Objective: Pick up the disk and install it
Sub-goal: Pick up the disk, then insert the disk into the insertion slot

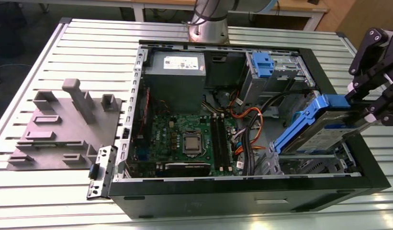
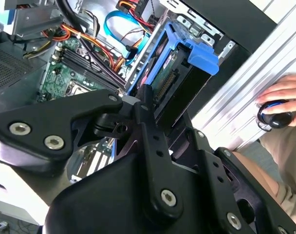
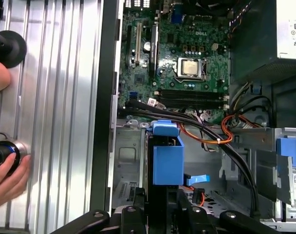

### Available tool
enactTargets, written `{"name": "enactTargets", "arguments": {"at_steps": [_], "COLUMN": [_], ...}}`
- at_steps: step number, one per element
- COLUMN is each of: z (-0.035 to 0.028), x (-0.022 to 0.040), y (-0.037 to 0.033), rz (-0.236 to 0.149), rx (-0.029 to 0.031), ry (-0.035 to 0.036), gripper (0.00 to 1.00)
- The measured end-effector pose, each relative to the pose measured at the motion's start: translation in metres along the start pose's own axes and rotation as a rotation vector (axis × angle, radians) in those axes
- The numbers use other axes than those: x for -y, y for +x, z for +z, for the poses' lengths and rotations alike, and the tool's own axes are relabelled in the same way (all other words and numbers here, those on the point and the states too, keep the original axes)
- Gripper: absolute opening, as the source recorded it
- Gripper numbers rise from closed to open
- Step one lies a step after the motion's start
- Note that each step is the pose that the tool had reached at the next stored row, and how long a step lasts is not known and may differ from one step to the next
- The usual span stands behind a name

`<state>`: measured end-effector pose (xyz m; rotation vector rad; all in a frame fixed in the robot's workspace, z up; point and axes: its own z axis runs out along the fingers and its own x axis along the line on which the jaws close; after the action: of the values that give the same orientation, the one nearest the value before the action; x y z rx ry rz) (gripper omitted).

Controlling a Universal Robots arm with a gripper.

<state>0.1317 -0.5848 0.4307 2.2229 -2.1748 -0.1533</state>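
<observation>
Gripper [image 1: 361, 109]: clamped on 1 disk [image 1: 314, 128]
Disk: tilted, partly inside computer case [image 1: 247, 199], by its wall on the exterior view's right
Motherboard [image 1: 183, 136]: case floor, beside disk

The gripper [image 1: 361, 106] is clamped on the disk [image 1: 314, 129], which is tilted w/ its low end at the drive bay [image 1: 276, 165] in the case corner. Inboard of the tool, black + orange cables [image 1: 249, 117] bunch just beside the disk, so the gap is tight. Past them the motherboard [image 1: 186, 139] lies low, w/ open room above. Outboard, the black case wall [image 1: 370, 160] is right under the gripper. Beyond it is bare slatted table [image 3: 55, 97], w/ a person's hand [image 3: 11, 180] on it near the case. The blue clip [image 1: 263, 64] w/ grey cage is well apart.
</observation>
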Motion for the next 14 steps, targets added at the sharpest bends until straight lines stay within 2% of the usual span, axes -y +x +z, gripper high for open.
{"name": "enactTargets", "arguments": {"at_steps": [9,14], "z": [0.0163,0.0179], "x": [0.0014,0.0016], "y": [0.001,0.0011], "rz": [0.0,0.0], "rx": [-0.0001,-0.0003], "ry": [-0.0001,0.0], "gripper": [0.35,0.35]}}
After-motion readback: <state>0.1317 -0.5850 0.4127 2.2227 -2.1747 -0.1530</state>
